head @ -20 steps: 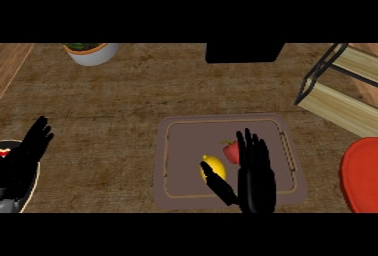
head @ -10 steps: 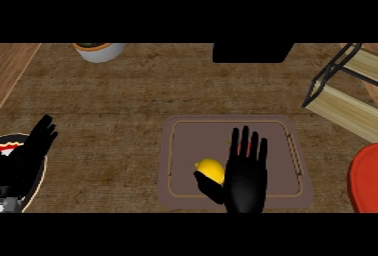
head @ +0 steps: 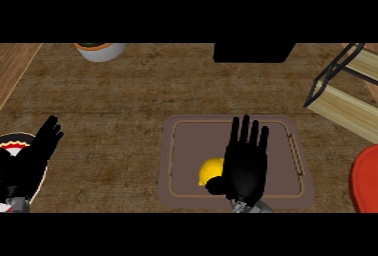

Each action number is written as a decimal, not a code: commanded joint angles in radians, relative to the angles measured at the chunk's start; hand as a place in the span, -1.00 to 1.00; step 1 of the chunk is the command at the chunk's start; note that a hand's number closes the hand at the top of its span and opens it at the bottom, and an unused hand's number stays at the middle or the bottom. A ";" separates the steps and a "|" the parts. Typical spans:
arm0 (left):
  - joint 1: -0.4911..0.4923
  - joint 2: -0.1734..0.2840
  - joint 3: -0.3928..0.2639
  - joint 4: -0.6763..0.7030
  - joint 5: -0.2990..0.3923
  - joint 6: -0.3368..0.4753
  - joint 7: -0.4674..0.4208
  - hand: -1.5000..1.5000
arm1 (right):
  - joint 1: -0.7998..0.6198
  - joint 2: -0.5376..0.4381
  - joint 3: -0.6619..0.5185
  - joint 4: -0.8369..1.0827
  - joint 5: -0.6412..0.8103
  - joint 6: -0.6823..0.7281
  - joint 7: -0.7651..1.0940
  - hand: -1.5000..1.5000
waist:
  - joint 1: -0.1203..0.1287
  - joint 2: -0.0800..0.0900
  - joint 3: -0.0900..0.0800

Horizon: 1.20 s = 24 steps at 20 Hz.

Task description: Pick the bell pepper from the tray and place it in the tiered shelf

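While hovering flat over the brown tray (head: 184, 195), right hand (head: 245, 167) spread out with fingers straight, pointing toward 12 o'clock, holding nothing. Covers most of the tray's middle. Peeking out at the hand's 9 o'clock: a yellow bell pepper (head: 210, 171), sitting on the tray surface, right against the thumb side; can't tell if actually touching. Tray itself parked low-centre on the wooden table (head: 133, 100). Up at 2 o'clock from the tray, well apart: the tiered shelf (head: 347, 90), pale wood boards in a dark frame, only partly in view. Over at 9 o'clock by the edge: left hand (head: 33, 155), open and resting, fingers up, over a dark plate (head: 13, 142) with a red-and-white rim. Also around: white pot (head: 100, 50) at 11 o'clock, black box (head: 255, 52) at 12, red plate (head: 367, 180) at 3.
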<state>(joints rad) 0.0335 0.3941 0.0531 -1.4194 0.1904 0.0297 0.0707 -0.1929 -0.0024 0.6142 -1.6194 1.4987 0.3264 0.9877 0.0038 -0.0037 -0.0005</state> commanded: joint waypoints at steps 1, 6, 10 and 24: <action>0.031 -0.024 -0.005 -0.025 -0.008 -0.007 -0.009 0.00 | -0.017 0.002 -0.070 0.001 0.017 0.096 0.055 -1.00 | -0.001 0.003 0.000; 0.023 -0.024 0.010 -0.075 -0.035 -0.016 0.044 0.00 | -0.018 -0.001 -0.085 0.114 0.038 -0.035 -0.014 -1.00 | 0.000 0.003 0.001; 0.020 -0.052 0.016 -0.050 -0.045 -0.016 0.024 0.00 | -0.070 -0.047 -0.165 0.112 0.000 -0.006 -0.090 -1.00 | 0.000 0.003 0.001; -0.034 -0.077 0.103 0.053 -0.099 -0.079 -0.022 0.00 | -0.010 0.002 -0.187 0.219 0.011 -0.144 -0.148 1.00 | -0.003 0.004 0.000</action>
<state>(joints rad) 0.0151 0.3321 0.1415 -1.4025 0.1139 -0.0431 0.0745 -0.2298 -0.0015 0.4235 -1.4190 1.5073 0.2084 0.8662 0.0022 -0.0075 -0.0043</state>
